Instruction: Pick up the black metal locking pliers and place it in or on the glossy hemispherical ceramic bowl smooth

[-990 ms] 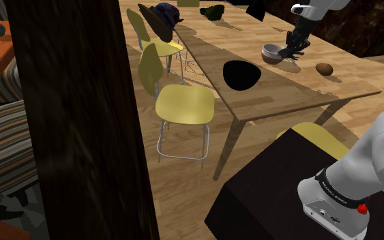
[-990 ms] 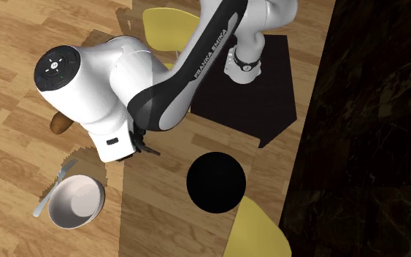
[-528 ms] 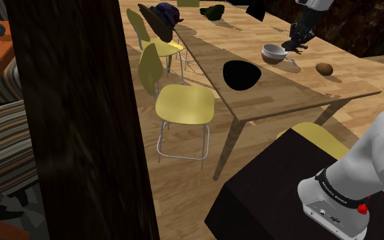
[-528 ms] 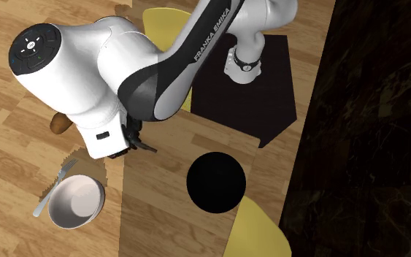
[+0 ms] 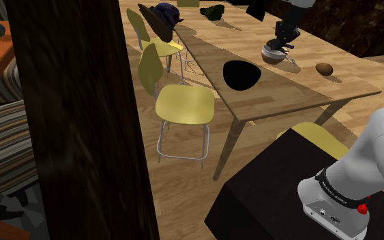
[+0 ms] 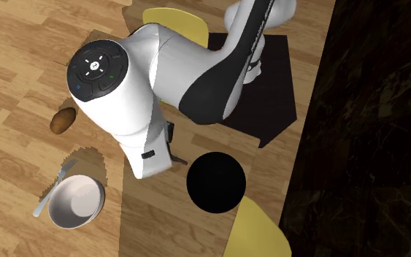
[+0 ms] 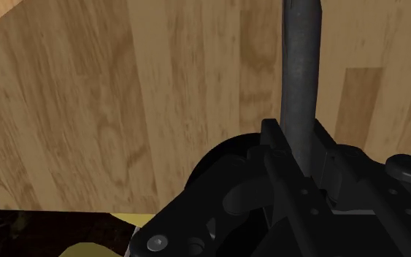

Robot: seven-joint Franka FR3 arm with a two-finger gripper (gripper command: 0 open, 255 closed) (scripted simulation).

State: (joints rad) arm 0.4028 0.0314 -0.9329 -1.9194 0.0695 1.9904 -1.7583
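In the wrist view a dark grey bar, the locking pliers, runs straight out from my gripper, clasped between the black fingers over the wooden tabletop. The shoulder view has the gripper overlapping the glossy pale bowl on the table's far part, with the dark pliers in it. Seen from above in the second exterior view, the bowl sits upright and empty. The white hand appears to its right, and a dark tip of the pliers pokes out beside it.
A grey utensil lies beside the bowl and a brown round thing a little nearer the stand. A black bowl rests on the table. Yellow chairs line its edge, hats at the far end, a dark pillar in front.
The hand, carrying the pliers, has risen and travelled toward the shoulder view's left, from beside the pale bowl toward the black one. From above, the arm has swung over.
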